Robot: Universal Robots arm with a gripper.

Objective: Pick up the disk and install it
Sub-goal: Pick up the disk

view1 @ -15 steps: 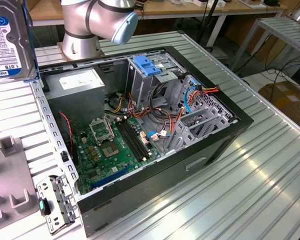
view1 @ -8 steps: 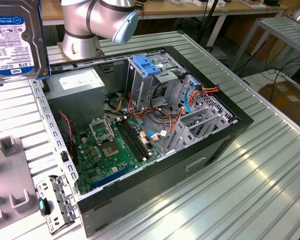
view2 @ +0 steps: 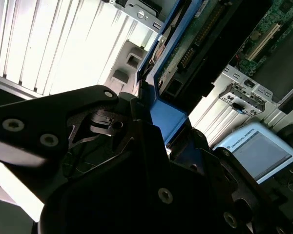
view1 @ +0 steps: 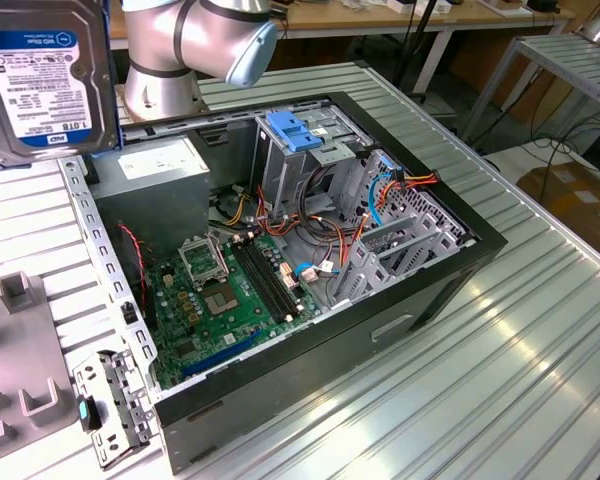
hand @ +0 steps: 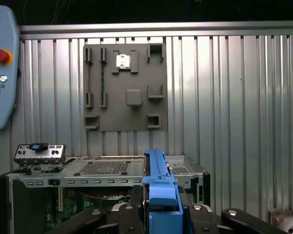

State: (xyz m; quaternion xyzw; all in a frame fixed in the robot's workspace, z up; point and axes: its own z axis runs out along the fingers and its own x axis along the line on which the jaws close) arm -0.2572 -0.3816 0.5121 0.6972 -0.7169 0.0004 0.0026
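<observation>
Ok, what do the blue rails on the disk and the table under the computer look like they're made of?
The blue rails on the disk: likely moulded plastic, going by the uniform colour and soft sheen. The table: apparently bare metal, perhaps aluminium; it is ribbed and silvery, with bright streaked reflections.

The disk (view1: 40, 80), at ten o'clock in the exterior view, was cut off by the picture's edges, so that only part of its labelled face was shown. The arm (view1: 195, 45), at twelve o'clock, was cropped above its joint, and the grey fixture plate (view1: 15, 380), at eight o'clock, was cut off as well. In both wrist views the disk's near end was hidden by the gripper (hand: 162, 200), whose dark body was itself cropped by the frame. In the first wrist view the teach pendant (hand: 2, 68) and the computer case (hand: 102, 168) were shown only in part, and the case's interior was lost in shadow.
</observation>
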